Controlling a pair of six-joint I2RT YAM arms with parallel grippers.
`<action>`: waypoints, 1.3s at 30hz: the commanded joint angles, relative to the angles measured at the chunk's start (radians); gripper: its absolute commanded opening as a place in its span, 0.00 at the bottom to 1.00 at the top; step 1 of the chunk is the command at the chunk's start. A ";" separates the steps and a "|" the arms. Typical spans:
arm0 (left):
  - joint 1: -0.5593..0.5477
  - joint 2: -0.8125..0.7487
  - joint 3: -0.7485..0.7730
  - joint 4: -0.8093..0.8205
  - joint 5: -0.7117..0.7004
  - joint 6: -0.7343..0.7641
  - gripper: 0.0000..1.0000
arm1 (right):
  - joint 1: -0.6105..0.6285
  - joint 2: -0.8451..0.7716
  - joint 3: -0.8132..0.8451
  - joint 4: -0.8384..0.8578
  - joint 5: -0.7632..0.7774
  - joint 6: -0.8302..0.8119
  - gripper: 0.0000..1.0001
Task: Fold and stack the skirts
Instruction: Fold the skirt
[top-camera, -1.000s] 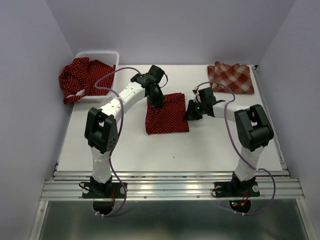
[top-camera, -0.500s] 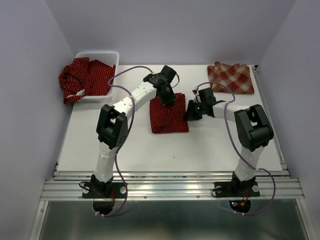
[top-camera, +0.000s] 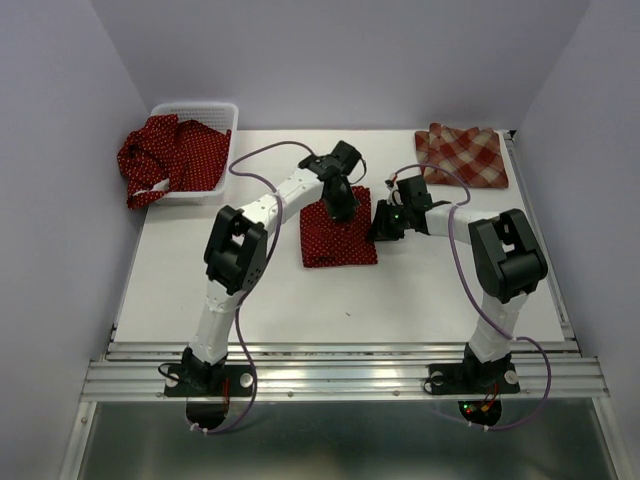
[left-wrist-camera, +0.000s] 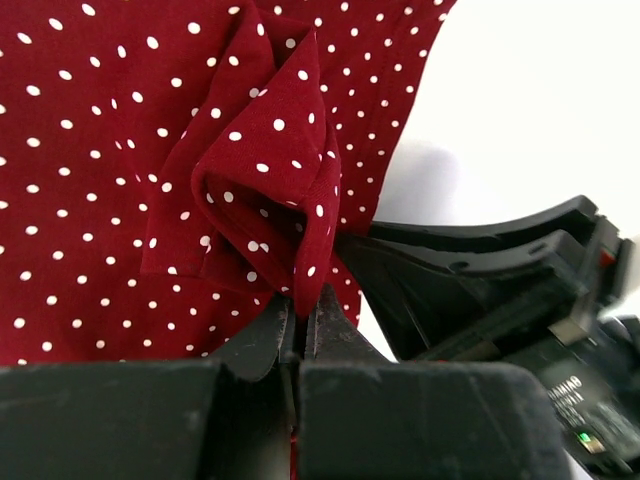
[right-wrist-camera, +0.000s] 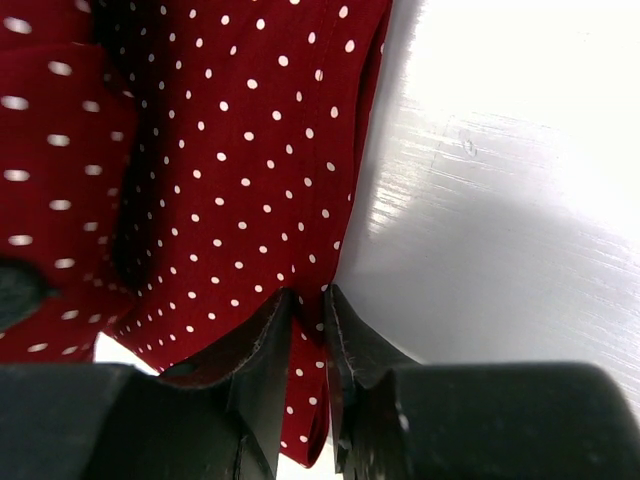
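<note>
A dark red dotted skirt (top-camera: 338, 238) lies in the middle of the table, partly folded over itself. My left gripper (top-camera: 340, 203) is shut on a bunched fold of it (left-wrist-camera: 265, 190) and holds that fold over the cloth's upper part. My right gripper (top-camera: 381, 227) is slightly open around the skirt's right edge (right-wrist-camera: 250, 170) at table level. The two grippers are close together. A red-and-cream plaid skirt (top-camera: 462, 155) lies folded at the back right. More dark red dotted skirts (top-camera: 165, 152) spill over the white basket at the back left.
The white lattice basket (top-camera: 200, 108) stands at the back left corner. The white table (top-camera: 400, 290) stretches in front of the skirt. Purple walls close in the left, back and right sides.
My left gripper has carried the skirt's left edge to the right, folding the cloth over itself so it looks narrower. The right gripper has stayed in place.
</note>
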 joint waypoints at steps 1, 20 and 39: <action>-0.017 0.007 0.042 0.033 0.006 -0.009 0.00 | 0.013 -0.039 -0.024 -0.010 0.028 0.004 0.26; -0.063 0.029 0.053 0.124 -0.014 -0.025 0.38 | 0.013 -0.394 -0.176 -0.134 0.394 0.123 0.49; -0.063 -0.127 0.102 0.121 -0.107 0.089 0.99 | 0.013 -0.685 -0.214 -0.165 0.131 -0.071 1.00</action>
